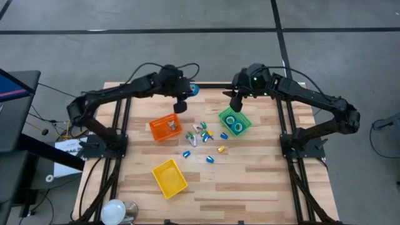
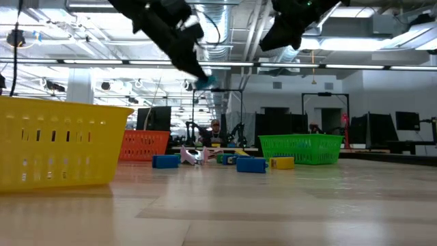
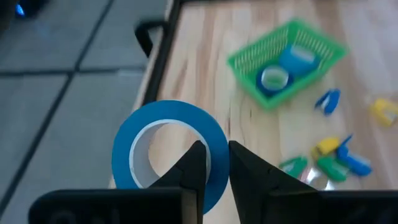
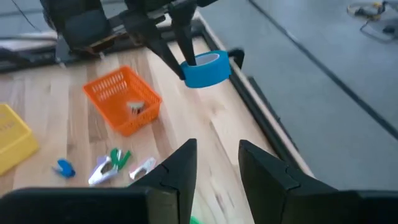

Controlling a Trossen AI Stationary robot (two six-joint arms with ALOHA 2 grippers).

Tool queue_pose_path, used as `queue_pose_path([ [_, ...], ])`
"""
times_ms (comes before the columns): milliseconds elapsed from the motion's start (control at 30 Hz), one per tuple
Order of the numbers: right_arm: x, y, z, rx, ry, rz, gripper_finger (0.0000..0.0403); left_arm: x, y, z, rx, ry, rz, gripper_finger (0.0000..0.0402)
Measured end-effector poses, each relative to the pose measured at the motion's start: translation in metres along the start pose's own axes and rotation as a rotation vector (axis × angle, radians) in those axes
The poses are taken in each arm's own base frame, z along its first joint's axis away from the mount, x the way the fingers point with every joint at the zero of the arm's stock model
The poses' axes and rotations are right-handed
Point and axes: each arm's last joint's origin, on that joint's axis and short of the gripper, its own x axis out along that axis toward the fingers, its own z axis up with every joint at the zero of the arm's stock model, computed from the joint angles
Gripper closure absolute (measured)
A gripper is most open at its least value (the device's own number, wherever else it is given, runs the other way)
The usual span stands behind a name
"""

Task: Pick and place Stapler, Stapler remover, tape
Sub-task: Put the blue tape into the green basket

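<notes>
Currently, your left gripper (image 1: 185,92) sits at upper centre of the high view, its fingers (image 3: 194,167) pinched on the wall of one blue tape roll (image 4: 206,68), held above the desk (image 1: 262,175). Your right gripper (image 1: 235,103) hovers beyond the green bin's back edge, fingers partly apart, empty. Two tape rolls (image 1: 235,124) lie in that bin. Orange bin (image 1: 164,129) centre-left; yellow bin (image 1: 169,177) lower centre.

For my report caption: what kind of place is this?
Probably a robotics lab or workshop: a wooden bench on a grey floor, exposed ceiling ducts, and more framed rigs behind.
</notes>
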Motion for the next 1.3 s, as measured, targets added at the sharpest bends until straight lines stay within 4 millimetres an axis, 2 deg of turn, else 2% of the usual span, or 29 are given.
queue_pose_path([
  [200,-0.001,0.000,0.010,-0.008,-0.102,0.022,0.0292,-0.026,0.001,0.017,-0.017,-0.158,-0.005,0.0353],
  [567,-0.004,-0.001,0.028,-0.035,-0.298,0.019,0.0292,-0.039,0.007,0.044,-0.158,-0.464,-0.051,0.0353],
  [767,-0.007,-0.004,0.035,-0.038,-0.374,0.004,0.0292,-0.051,0.012,0.062,-0.239,-0.696,-0.101,0.0353],
  [933,-0.008,-0.004,0.039,-0.041,-0.417,-0.002,0.0290,-0.058,0.012,0.070,-0.295,-0.787,-0.167,0.0353],
  [1067,-0.010,-0.004,0.042,-0.044,-0.454,-0.005,0.0264,-0.060,0.011,0.071,-0.291,-0.810,-0.225,0.0353],
  [1300,-0.012,-0.005,0.047,-0.009,-0.507,-0.031,0.0168,-0.062,0.007,0.074,-0.256,-0.833,-0.314,0.0353],
])
